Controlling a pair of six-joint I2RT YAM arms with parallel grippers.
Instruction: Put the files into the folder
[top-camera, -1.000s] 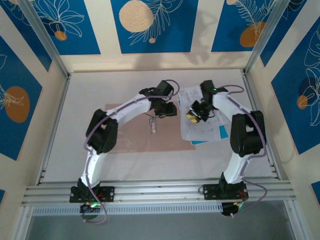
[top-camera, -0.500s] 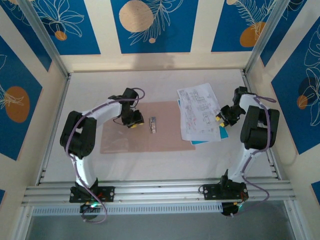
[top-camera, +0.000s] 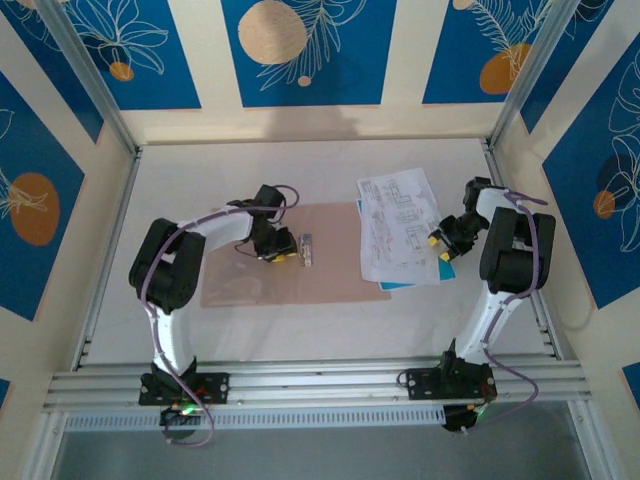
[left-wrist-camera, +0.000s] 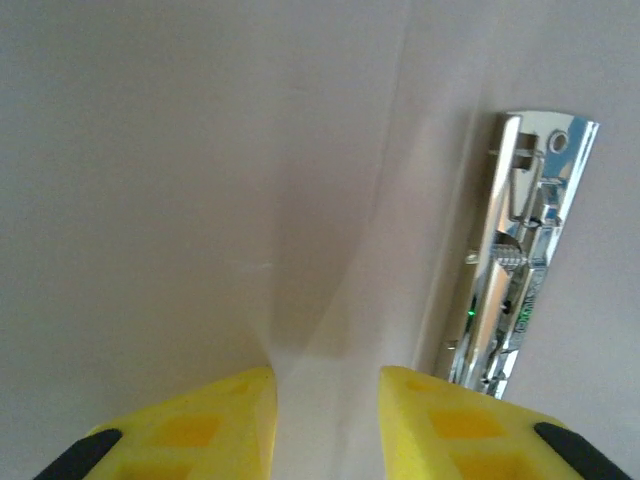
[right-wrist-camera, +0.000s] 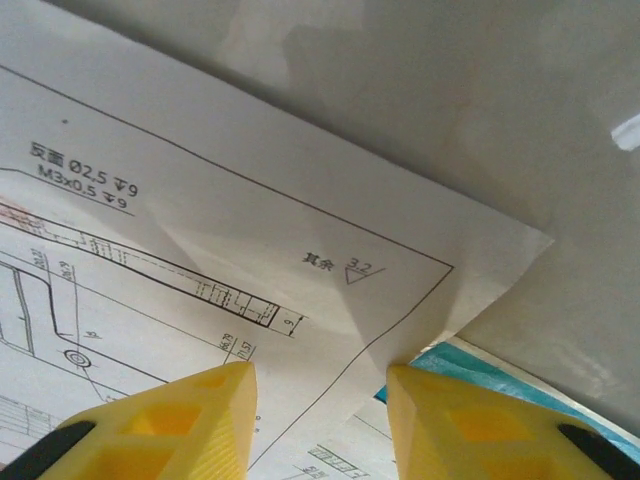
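Note:
The pinkish-tan folder (top-camera: 340, 272) lies open and flat mid-table, with a metal clip (top-camera: 308, 250) along its middle. My left gripper (top-camera: 277, 250) hovers low over the folder's left half, just left of the clip (left-wrist-camera: 522, 260); its yellow jaws stand slightly apart with only folder card (left-wrist-camera: 150, 200) between them. The files (top-camera: 398, 228) lie right of the folder, white printed sheets over a cyan sheet (top-camera: 405, 284). My right gripper (top-camera: 440, 243) is open at the stack's right edge, its jaws straddling a printed sheet's corner (right-wrist-camera: 330, 250), the cyan sheet (right-wrist-camera: 480, 365) beneath.
Aluminium frame posts (top-camera: 520, 75) and blue patterned walls (top-camera: 600, 190) close in the white table (top-camera: 200, 170) on three sides. The right arm's elbow (top-camera: 510, 250) stands close to the right wall. A rail (top-camera: 320, 385) runs along the near edge.
Both arms have left the table's centre. The left gripper swung out left, then came back right toward the clip. The right gripper went to the files' right edge and its jaws opened wider.

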